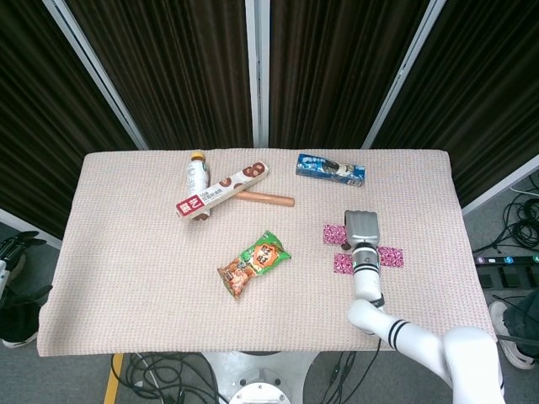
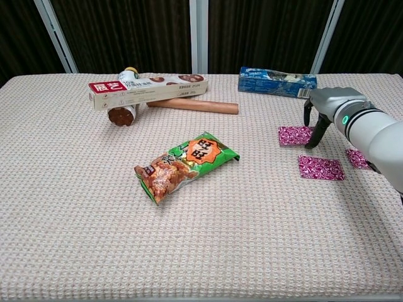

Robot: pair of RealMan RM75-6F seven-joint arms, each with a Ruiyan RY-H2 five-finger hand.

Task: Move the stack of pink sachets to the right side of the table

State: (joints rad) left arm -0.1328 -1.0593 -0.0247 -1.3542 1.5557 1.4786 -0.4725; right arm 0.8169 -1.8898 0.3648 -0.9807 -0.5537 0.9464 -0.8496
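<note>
Three pink sachets (image 2: 322,168), right robot hand (image 2: 322,108) above, snack bag (image 2: 186,165) printed 旺旺

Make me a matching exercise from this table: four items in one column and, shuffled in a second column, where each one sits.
Items:
1. blue biscuit pack
2. green snack bag
3. wooden rod
4. right hand

Places:
A. middle of the table
B. just in front of the long red-and-white box
C. far edge, right of centre
D. at the pink sachets, fingers pointing down

Pairs: 1-C, 2-A, 3-B, 4-D
</note>
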